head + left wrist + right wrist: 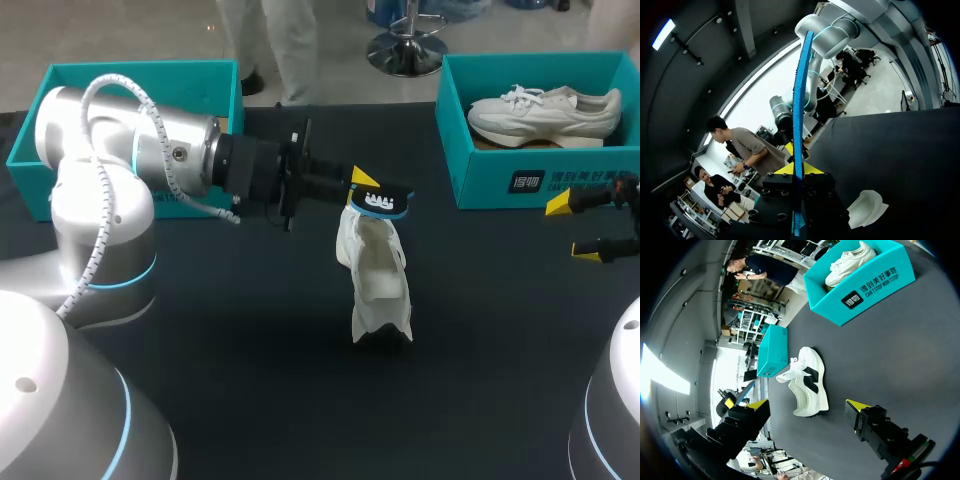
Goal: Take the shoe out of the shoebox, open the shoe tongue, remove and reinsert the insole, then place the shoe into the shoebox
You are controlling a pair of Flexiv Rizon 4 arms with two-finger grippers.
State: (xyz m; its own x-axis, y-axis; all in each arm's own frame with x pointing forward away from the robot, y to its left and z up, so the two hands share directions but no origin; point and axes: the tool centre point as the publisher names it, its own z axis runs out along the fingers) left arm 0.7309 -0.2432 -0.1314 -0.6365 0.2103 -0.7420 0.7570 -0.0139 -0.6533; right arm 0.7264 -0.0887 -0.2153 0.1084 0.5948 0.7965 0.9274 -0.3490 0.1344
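Note:
My left gripper (366,188) is shut on a blue-and-black insole (382,203), holding it just above a white shoe (376,280) that stands on the dark table at the middle. In the left wrist view the insole (799,115) shows edge-on between the yellow tips of my left gripper (799,169), and part of the shoe (867,207) lies below. My right gripper (588,228) hangs open and empty at the table's right edge. In the right wrist view the shoe (808,385) lies well ahead of that open right gripper (807,406).
A teal shoebox (530,180) at the back right holds a second white shoe (545,112); the right wrist view shows this shoebox (875,282) beyond the shoe. Another teal box (60,90) stands at the back left, behind my left arm.

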